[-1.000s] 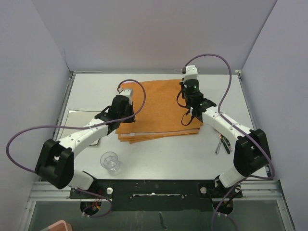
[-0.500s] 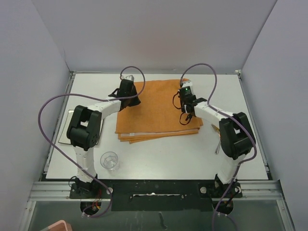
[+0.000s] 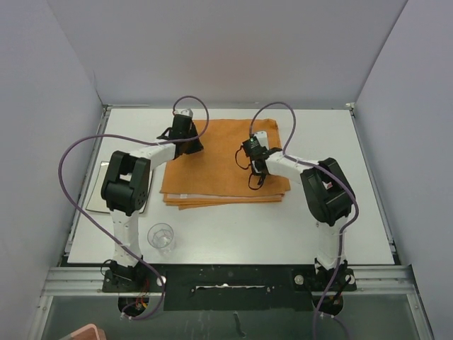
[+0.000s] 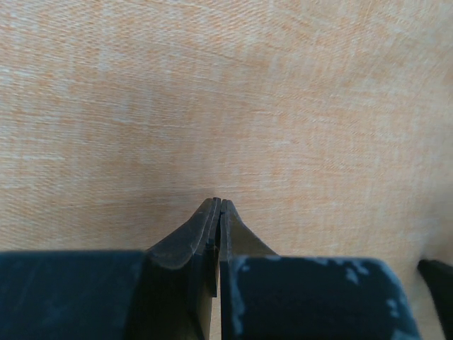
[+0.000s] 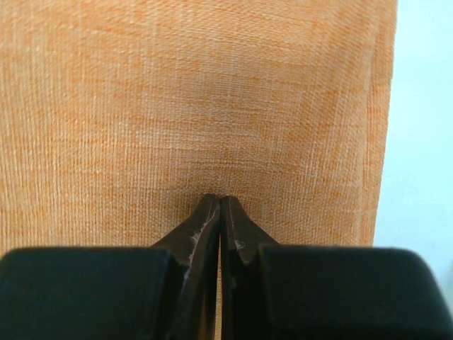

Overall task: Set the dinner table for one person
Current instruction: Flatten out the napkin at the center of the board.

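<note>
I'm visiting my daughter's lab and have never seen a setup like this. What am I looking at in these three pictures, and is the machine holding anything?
These are two robot arms bolted at the near edge of a pale table, each ending in a two-finger gripper. The wide picture comes from a fixed camera above and behind them. The two close-ups come from small cameras on the wrists, so each shows its own dark fingers: the left gripper and the right gripper. On the table lie a folded orange placemat, a clear glass near the left arm's base, and a square white plate partly hidden by that arm. Both grippers are shut, tips at the placemat. No fabric shows between the fingers, but the right gripper is most likely pinching the placemat.
</note>
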`<state>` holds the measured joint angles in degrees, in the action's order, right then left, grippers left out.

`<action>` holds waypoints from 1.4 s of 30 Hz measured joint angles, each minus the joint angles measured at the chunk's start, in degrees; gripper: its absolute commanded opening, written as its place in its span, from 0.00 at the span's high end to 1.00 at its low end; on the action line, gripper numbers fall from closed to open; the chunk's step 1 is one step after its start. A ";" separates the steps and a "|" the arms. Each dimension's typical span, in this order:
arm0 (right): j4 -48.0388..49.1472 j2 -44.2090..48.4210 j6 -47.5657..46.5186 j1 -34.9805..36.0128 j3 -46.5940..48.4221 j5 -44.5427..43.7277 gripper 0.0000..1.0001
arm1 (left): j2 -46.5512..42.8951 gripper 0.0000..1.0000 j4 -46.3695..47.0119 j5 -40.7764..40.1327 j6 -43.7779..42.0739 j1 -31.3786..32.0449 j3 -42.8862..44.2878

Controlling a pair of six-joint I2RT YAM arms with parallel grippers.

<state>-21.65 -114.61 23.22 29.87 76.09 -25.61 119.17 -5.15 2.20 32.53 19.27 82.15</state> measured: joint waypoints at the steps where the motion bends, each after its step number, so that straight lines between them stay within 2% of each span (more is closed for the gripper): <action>1: 0.15 0.61 0.48 1.18 -0.85 -0.28 1.00 | 0.00 1.00 0.09 0.11 -0.20 0.02 0.17; 12: -5.35 9.99 5.90 12.96 -11.58 0.11 1.00 | -0.07 1.00 0.81 0.96 -2.43 -0.15 0.11; 20: -11.34 11.02 5.75 13.14 -10.38 -2.45 1.00 | -2.75 1.00 0.76 0.90 -3.65 -0.26 -5.01; 29: -9.64 9.88 2.47 6.73 -0.31 -6.12 1.00 | -12.37 1.00 0.24 0.63 -5.68 -0.26 -10.29; 42: -7.61 -7.89 0.07 -3.41 13.51 -5.42 1.00 | -20.72 1.00 -3.54 -0.39 -8.24 -0.26 -11.72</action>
<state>-29.26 -122.50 23.29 26.46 89.60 -31.03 98.45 -8.69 1.80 24.29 19.00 70.43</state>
